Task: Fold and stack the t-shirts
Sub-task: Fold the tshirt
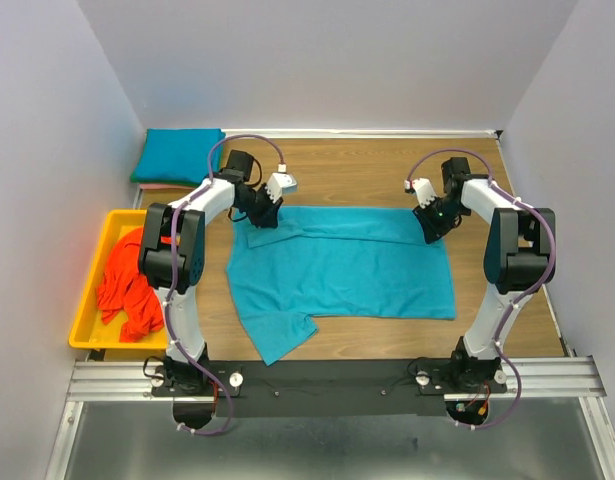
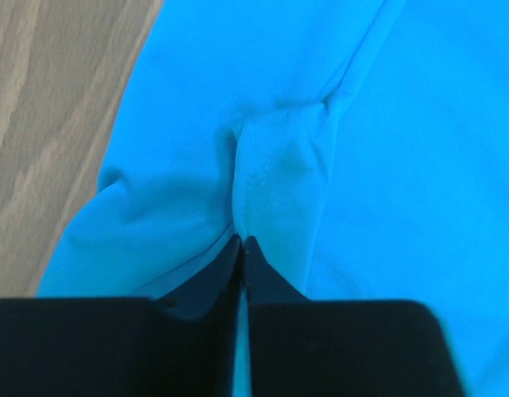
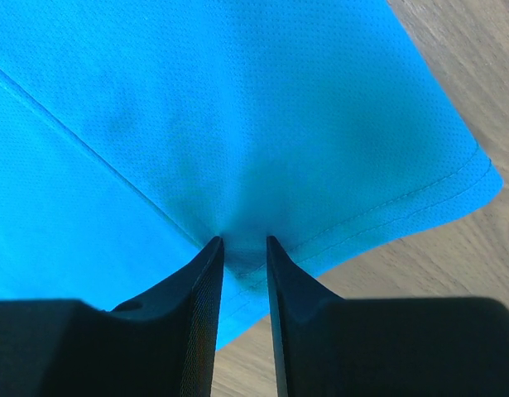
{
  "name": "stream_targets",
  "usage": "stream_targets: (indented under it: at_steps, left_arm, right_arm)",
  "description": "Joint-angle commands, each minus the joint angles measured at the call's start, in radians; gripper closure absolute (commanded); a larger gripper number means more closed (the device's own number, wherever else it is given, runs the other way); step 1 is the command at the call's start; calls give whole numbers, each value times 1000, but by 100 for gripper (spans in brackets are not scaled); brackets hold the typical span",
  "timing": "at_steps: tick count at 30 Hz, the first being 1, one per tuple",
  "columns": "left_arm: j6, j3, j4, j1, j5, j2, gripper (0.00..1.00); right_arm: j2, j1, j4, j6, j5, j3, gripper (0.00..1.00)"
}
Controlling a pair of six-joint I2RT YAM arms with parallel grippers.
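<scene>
Spread before the arm bases (image 1: 192, 378), the teal t-shirt (image 1: 342, 270) is lying flat. At its far edge the left gripper (image 2: 242, 241) is pinching a ridge and the right gripper (image 3: 242, 241) is part open at the cloth near the hem (wrist and overhead views are showing both grippers), likely for folding nearward. Overhead alone is showing the folded t-shirt (image 1: 177, 155) beyond.

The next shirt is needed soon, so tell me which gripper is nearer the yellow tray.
Left. The left gripper pinches the teal t-shirt at its far-left corner, right of the yellow tray. The right gripper is part open at the far-right corner, across the whole shirt from it.
</scene>
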Motion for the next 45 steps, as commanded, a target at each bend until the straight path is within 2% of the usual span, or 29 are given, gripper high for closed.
stream_targets:
  at_steps: [1, 3, 7, 11, 14, 18, 23, 27, 32, 38, 45]
  left_arm:
    - [78, 6, -80, -9, 65, -31, 95]
    - [116, -2, -122, -11, 76, -46, 100]
    - [201, -23, -238, -12, 105, -80, 100]
    - [253, -101, -274, -38, 116, -152, 100]
    - [281, -152, -275, -87, 93, -210, 96]
    - [316, -212, -291, -150, 33, -264, 85]
    - [340, -148, -334, -113, -19, -267, 75]
    - [270, -72, -291, -55, -7, -228, 70]
    - [160, -32, -191, -17, -24, -166, 68]
    - [-11, -66, 11, 37, -151, -106, 67]
    - [-169, 34, 116, 124, -259, 35, 69]
  right_arm:
    - [-21, 4, -28, -17, 24, -1, 66]
    - [-23, 4, -28, -20, 25, 0, 66]
    - [-20, 4, -28, -22, 25, 6, 66]
    - [-21, 4, -28, -23, 24, 10, 66]
    - [-28, 4, -28, -28, 24, 5, 66]
    - [-35, 4, -29, -31, 30, 2, 66]
    - [-60, 4, -38, -31, 21, 22, 68]
    - [-77, 4, -52, -22, 2, 36, 68]
    - [-51, 4, -57, -6, -19, 33, 68]
    - [8, 4, -45, 1, 24, 7, 68]
    - [58, 4, 12, 23, 104, 0, 68]
